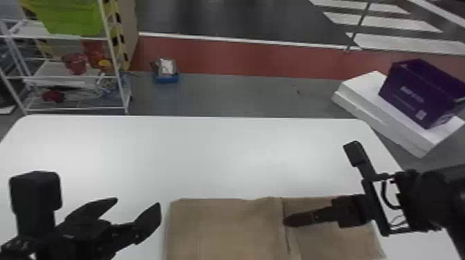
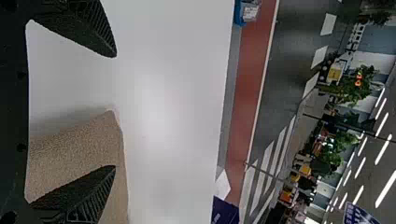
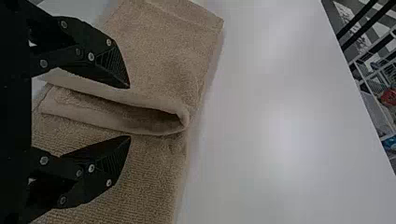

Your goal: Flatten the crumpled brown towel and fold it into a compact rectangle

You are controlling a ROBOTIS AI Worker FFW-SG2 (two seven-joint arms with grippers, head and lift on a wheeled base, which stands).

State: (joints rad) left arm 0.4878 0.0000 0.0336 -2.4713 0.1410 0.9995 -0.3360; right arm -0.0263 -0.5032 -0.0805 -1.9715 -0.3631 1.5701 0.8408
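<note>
A white table (image 1: 214, 152) spans my view. On its near side lies the brown towel (image 1: 225, 224), mostly flat. My left gripper (image 1: 137, 203) hangs by its left end, my right gripper (image 3: 128, 112) above its right part, both with fingers apart, holding nothing. Between the right one's fingers runs a layered fold (image 3: 152, 128). I judge flattening nearly done, folding begun, the compact rectangle left to make.

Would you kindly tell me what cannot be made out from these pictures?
- The brown towel's near edge: cut off by the head view's bottom edge.
- The towel beneath the right gripper: in the head view, hidden by that gripper.
- What the red things on the white rack are: too blurred in the head view.
</note>
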